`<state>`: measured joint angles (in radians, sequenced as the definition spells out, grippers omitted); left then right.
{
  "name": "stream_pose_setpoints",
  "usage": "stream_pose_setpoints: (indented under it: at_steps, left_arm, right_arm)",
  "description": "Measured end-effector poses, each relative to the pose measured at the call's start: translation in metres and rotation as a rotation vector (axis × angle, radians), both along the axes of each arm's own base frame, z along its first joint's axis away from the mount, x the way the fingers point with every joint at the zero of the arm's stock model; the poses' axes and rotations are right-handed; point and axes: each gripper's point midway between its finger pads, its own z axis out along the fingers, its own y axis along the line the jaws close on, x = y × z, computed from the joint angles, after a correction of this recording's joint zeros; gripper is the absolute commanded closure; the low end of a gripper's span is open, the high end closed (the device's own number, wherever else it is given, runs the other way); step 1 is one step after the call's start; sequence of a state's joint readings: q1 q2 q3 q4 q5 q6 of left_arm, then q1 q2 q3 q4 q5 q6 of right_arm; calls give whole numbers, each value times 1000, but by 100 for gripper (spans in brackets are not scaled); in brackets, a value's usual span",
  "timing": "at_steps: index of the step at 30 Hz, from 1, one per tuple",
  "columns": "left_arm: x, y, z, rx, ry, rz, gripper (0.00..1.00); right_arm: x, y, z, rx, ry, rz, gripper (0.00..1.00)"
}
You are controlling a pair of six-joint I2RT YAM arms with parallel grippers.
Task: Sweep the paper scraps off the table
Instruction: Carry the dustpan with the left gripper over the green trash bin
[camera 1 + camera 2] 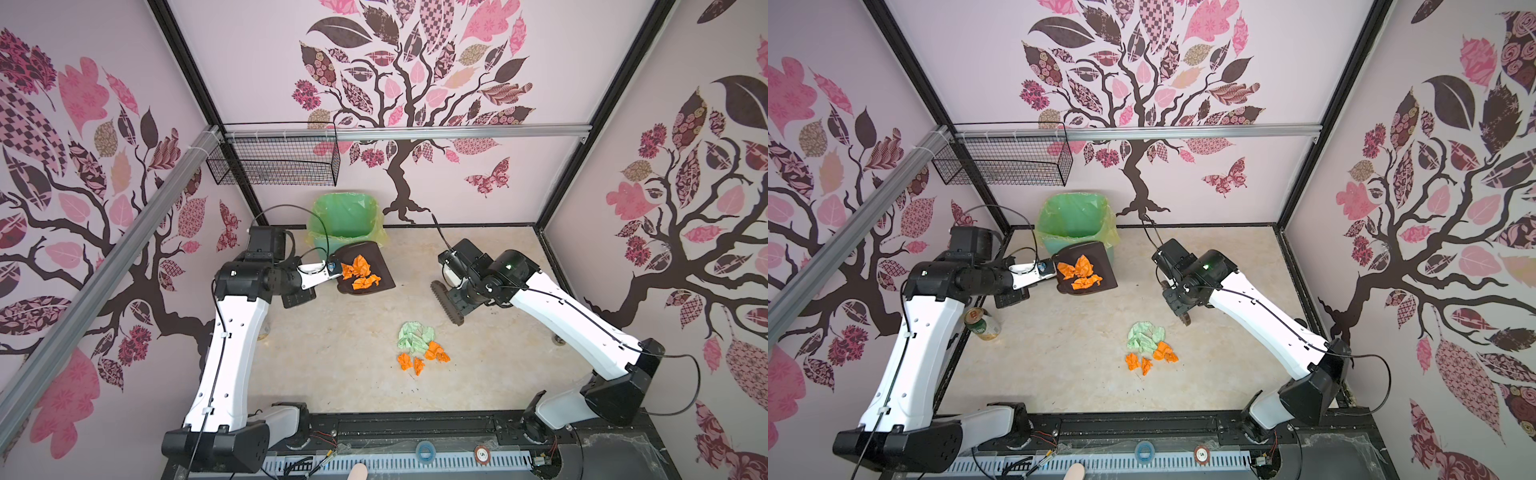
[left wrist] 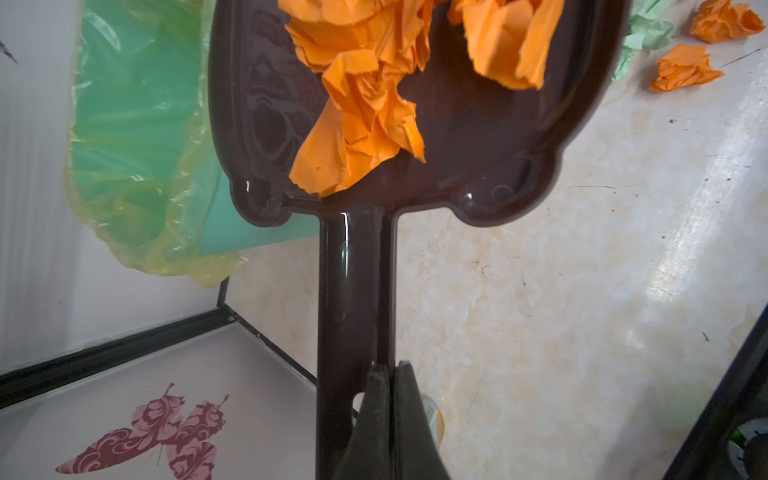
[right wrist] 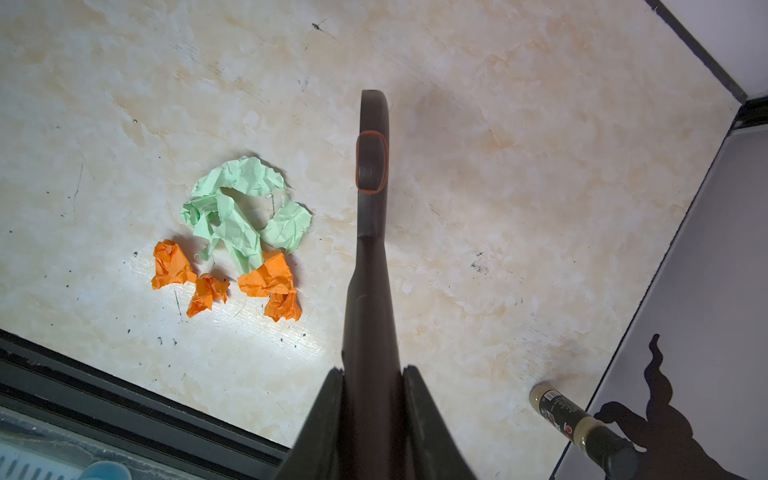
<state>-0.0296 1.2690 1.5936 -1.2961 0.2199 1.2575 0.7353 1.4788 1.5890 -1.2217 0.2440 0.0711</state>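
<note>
**Asker:** What are you doing on the left?

**Me:** My left jaws are pinching the handle of the brown dustpan (image 1: 374, 253), pressed tight on it. I am holding the pan up off the surface (image 1: 332, 353) near its far-left corner. The pan's far rim is overlapping the near rim of the green bin (image 1: 347, 220). Several orange scraps (image 1: 360, 272) are lying in the pan, and none is tipping out.

**Asker:** Which step is that?

**Me:** I judge that I am emptying a load. The pan is needing to go further over the bin's mouth, then to tilt lip-down. It should tilt slowly, so the light wads are sliding into the liner and not over the side.

**Asker:** And the middle?

**Me:** The other paper scraps (image 1: 419, 347), mint green and orange, are lying in one tight cluster. They are sitting toward the near edge, about midway along it, apart from both tools.

**Asker:** The right?

**Me:** My right jaws are clamping the handle of the brush (image 1: 446, 303). It is sitting toward the right edge, farther from the near edge than the cluster, and touching no paper. I cannot tell whether its bristles are meeting the surface.

**Asker:** What is that side needing next?

**Me:** The pan is going to have to sit lip-flat beside the cluster. Then the brush is going to have to drop behind the wads and push them in. Roughly half the job is remaining, I reckon.
</note>
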Motion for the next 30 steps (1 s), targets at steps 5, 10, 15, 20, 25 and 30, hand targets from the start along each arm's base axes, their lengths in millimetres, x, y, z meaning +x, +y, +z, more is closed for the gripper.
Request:
stream_pose_setpoints:
  at_steps: [5,10,15,20,25,30]
  left_arm:
    - [16,1,12,1,-4,-17,100]
    - [35,9,23,-27,10,-2,100]
    - [74,28,53,-66,-32,36,100]
    - [103,36,62,-62,-50,41,100]
    - [133,46,51,-23,-37,51,100]
    - [162,60,30,35,-17,70,100]
  right_arm:
    - [-2,-1,-8,-6,15,2,100]
    - [-2,-2,-12,-11,24,5,100]
    - [-3,0,-21,-10,38,13,100]
    - [-7,-1,-33,-19,65,17,100]
    - [-7,0,-34,-9,58,19,100]
    - [-9,-1,-35,0,51,22,100]
